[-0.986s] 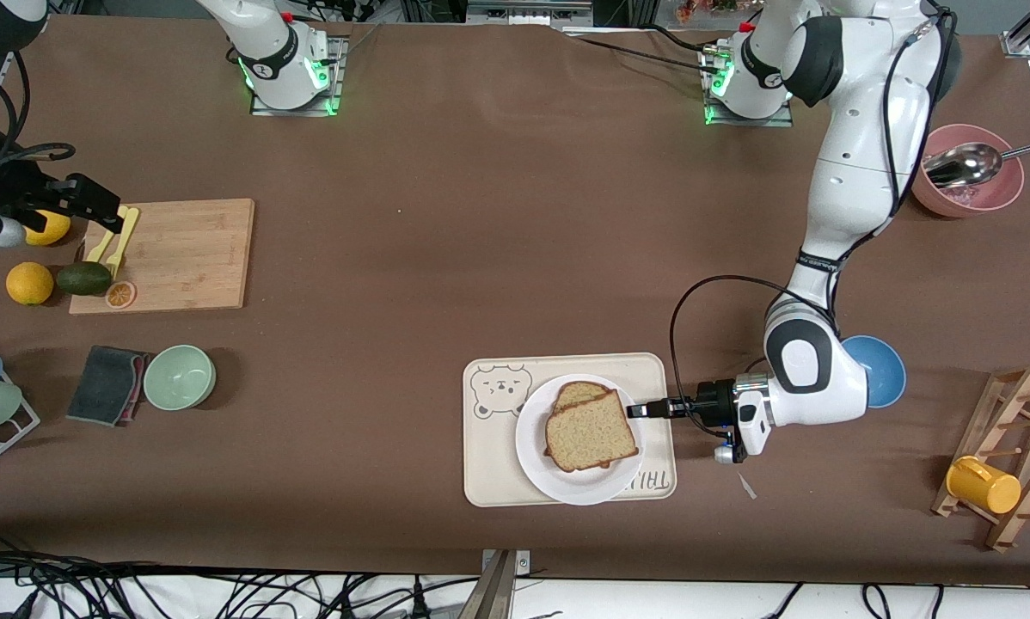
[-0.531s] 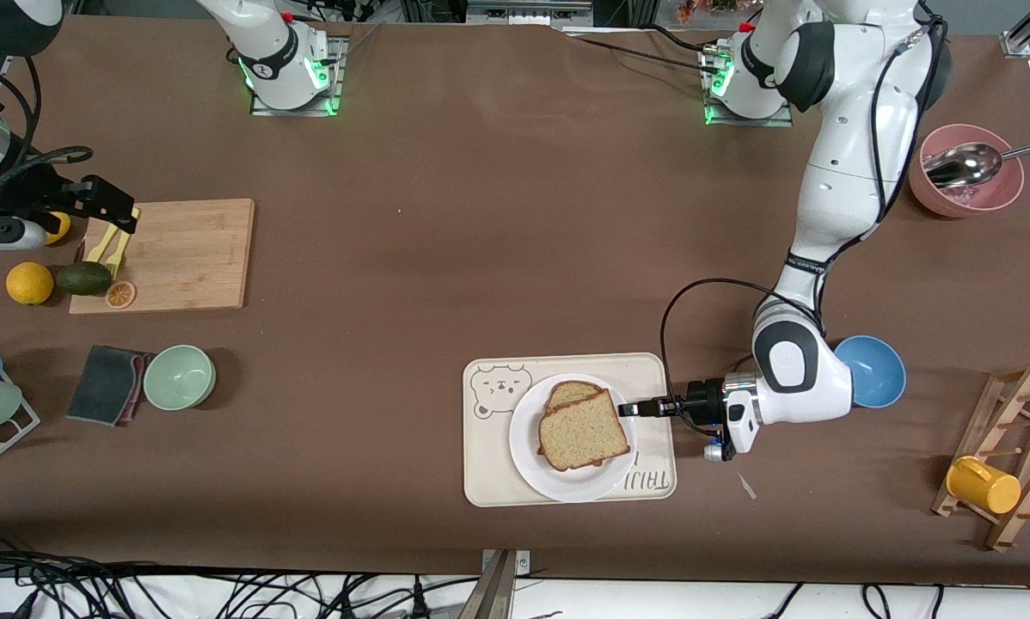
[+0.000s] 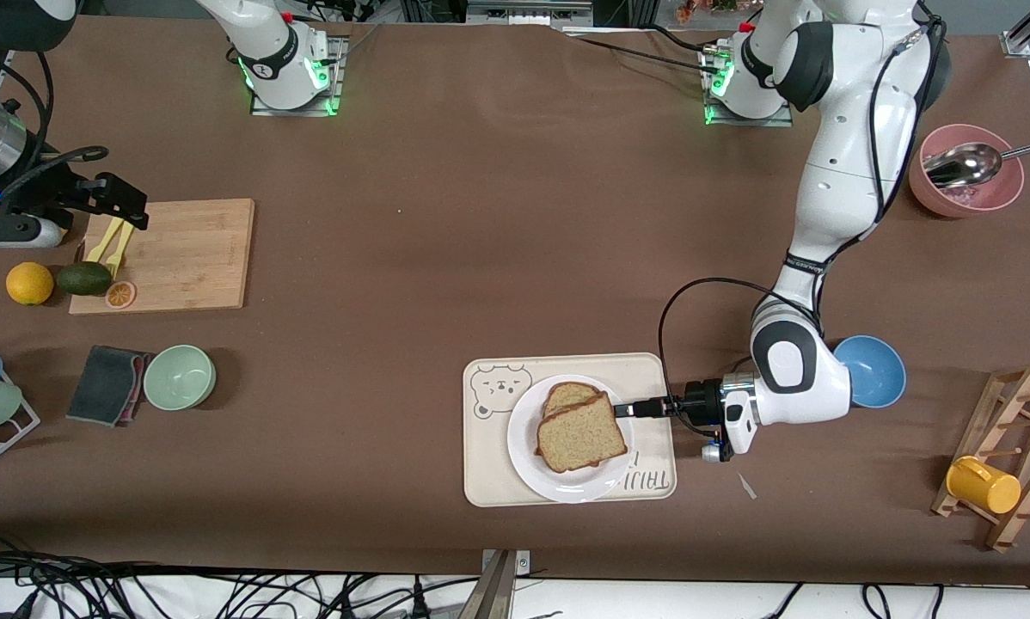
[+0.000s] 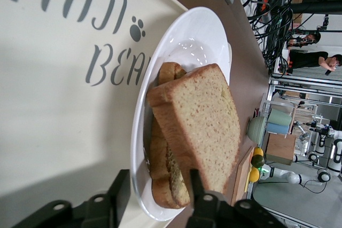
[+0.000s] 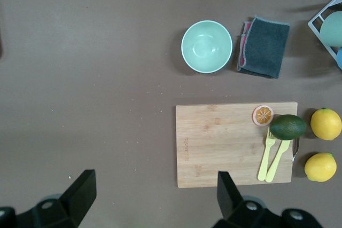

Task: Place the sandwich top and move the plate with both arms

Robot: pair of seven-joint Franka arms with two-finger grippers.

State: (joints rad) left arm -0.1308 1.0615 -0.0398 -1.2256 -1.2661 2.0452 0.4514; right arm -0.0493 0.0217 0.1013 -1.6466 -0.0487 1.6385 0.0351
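You had the sandwich top (image 3: 581,432) placed; left gripper (image 3: 625,410) was opening at the plate (image 3: 532,468) rim, right gripper (image 3: 119,199) hung spread over the cutting board (image 3: 180,254); bring it across next.

Both arms are glossy white jointed tubes with dark grey joint bands, green lights glowing at their bases, black cables looping along the left arm (image 3: 833,189), and matte black two-finger grippers (image 3: 631,410) with round screw holes.

A wide brown-covered table (image 3: 498,215) is seen, edged by tangled black cables (image 3: 137,589) on a pale floor.
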